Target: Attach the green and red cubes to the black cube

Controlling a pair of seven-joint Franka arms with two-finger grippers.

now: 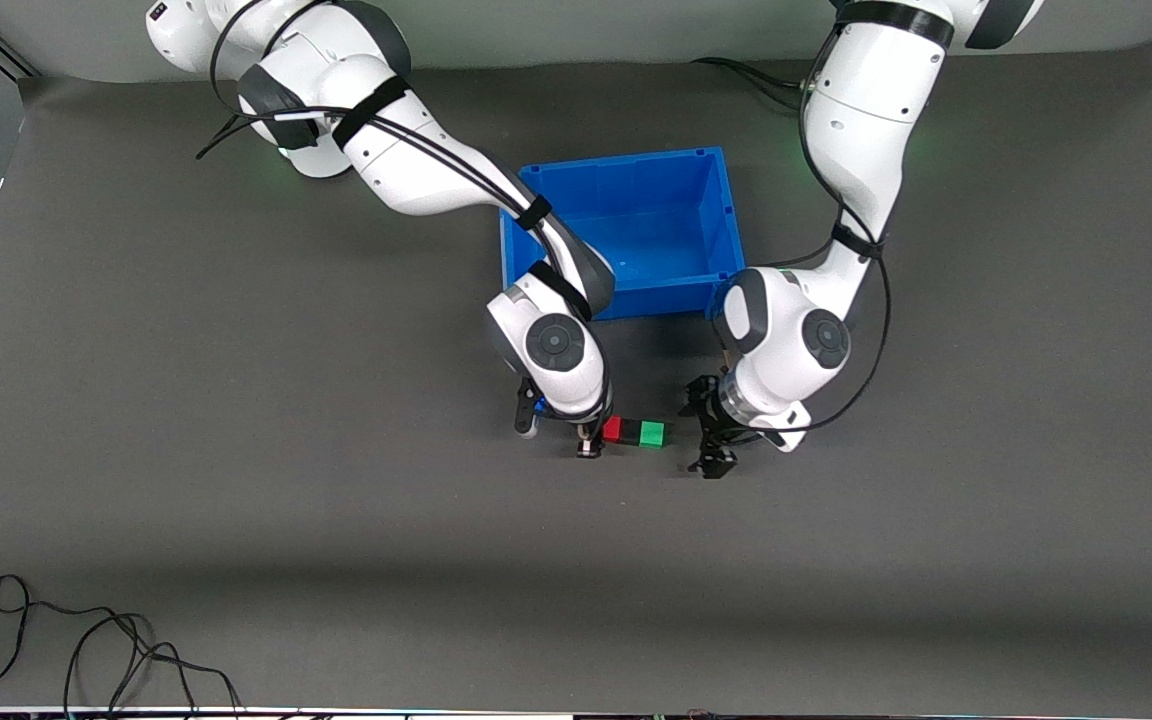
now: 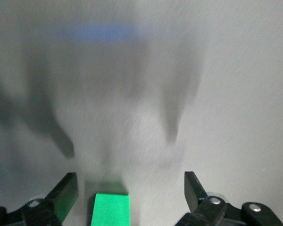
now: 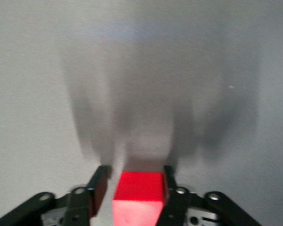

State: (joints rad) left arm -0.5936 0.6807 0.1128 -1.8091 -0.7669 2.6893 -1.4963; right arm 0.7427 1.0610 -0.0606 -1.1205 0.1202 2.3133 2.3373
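Front view: red cube (image 1: pixel 613 429), black cube (image 1: pixel 631 433) and green cube (image 1: pixel 652 433) sit in a row on the surface (image 1: pixel 236 450). Right claw (image 3: pixel 132 181) narrowly straddles red, one finger touching; left claw (image 2: pixel 132 190) spread wide around green, untouched.

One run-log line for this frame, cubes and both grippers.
red cube, black cube, green cube: in a row on table | left gripper: open, beside green | right gripper: loosely around red

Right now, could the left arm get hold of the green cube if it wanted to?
Probably yes. The left gripper is open with the green cube between its fingers in its wrist view, and nothing blocks it. The red cube sits on the row's other end.
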